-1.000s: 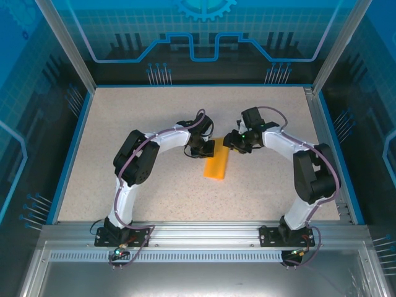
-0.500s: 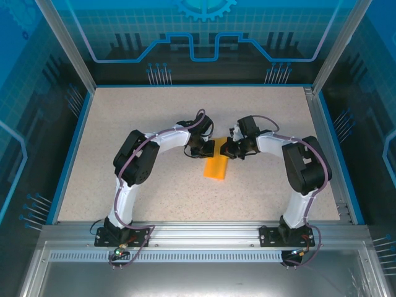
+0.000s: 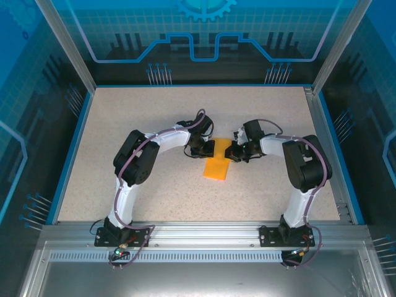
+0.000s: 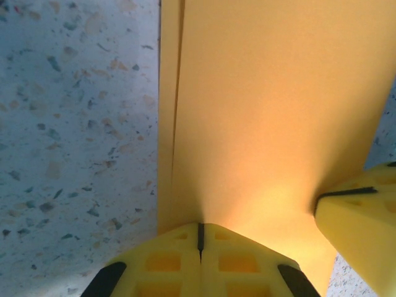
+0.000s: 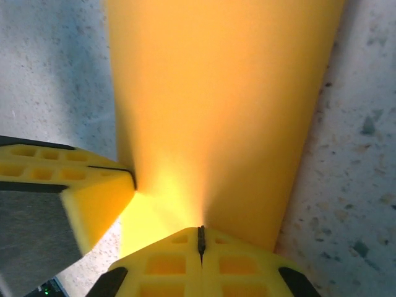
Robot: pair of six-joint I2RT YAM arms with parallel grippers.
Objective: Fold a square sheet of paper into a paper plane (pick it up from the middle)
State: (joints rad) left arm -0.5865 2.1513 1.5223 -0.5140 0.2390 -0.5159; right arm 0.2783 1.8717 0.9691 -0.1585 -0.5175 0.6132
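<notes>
Pressing down from either side, the two arms meet over the far end of the orange-yellow sheet of thin paper (image 3: 216, 168). It lies flat near the middle of the speckled beige table (image 3: 124, 117), already folded into a narrow oblong with one long layered edge showing along its side in the left wrist view. The left gripper (image 3: 203, 150) has its yellow ribbed fingers drawn fully together, the seam between them a thin dark line, and its tip sits on the sheet's end. The right gripper (image 3: 231, 153) is closed just as tightly and bears on the same end, just beside its partner. In each wrist view the other arm's finger pokes in at the edge of the paper. Neither appears to be lifting anything. Whether a sliver of paper is nipped in either seam cannot be told, but the closed tips look like blunt pressing tools, pinning the strip so it cannot slide and flattening a crease. Judging by the oblong shape, with no pointed nose yet, the folding is at an early or middle stage. The next fold probably needs one tip to hold the sheet down while the other frees itself to lift a corner.
</notes>
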